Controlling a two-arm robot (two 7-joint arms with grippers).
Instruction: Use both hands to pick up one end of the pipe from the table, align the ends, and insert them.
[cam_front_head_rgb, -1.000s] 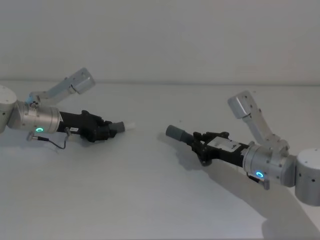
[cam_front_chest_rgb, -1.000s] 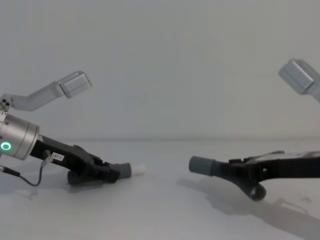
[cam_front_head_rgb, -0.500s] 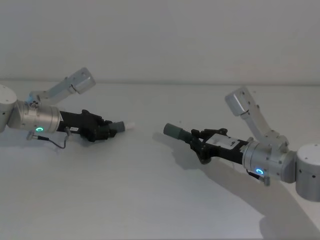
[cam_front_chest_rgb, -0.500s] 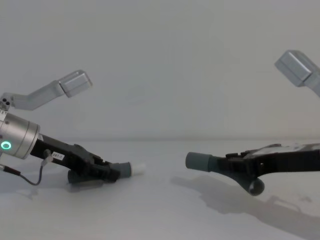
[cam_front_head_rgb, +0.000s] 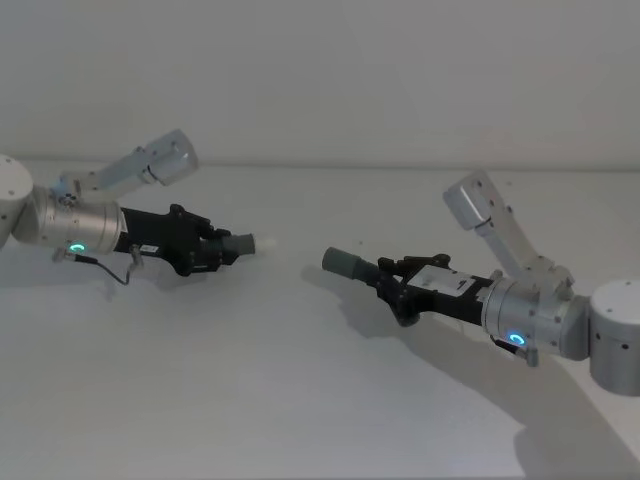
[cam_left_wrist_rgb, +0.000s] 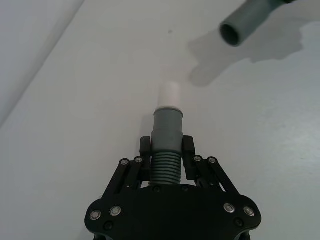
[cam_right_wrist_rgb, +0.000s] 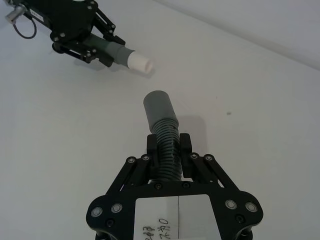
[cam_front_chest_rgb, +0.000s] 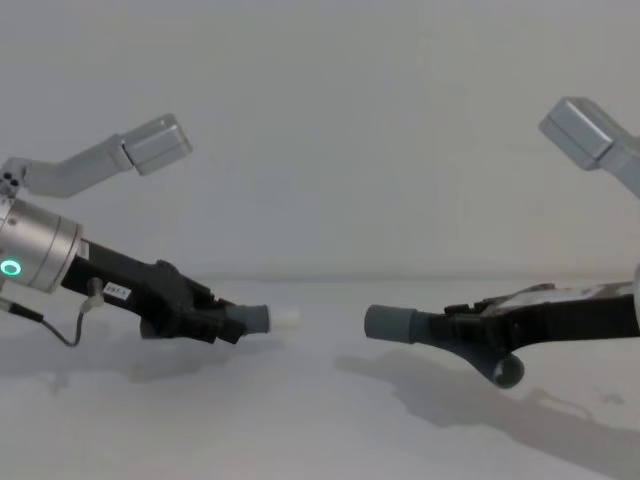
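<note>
Two dark grey ribbed hose pieces (cam_front_head_rgb: 232, 243) (cam_front_head_rgb: 352, 266) have both lifted off the off-white table (cam_front_head_rgb: 250, 380), white plug (cam_front_chest_rgb: 288, 319) facing grey cuff (cam_front_chest_rgb: 388, 323), each clamped in a black long-jawed gripper (cam_left_wrist_rgb: 166, 156) (cam_right_wrist_rgb: 168, 148); alignment comes next.

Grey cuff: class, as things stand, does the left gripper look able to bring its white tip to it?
Probably yes. The left gripper holds the white tip facing the cuff in the right gripper, with bare table between.
</note>
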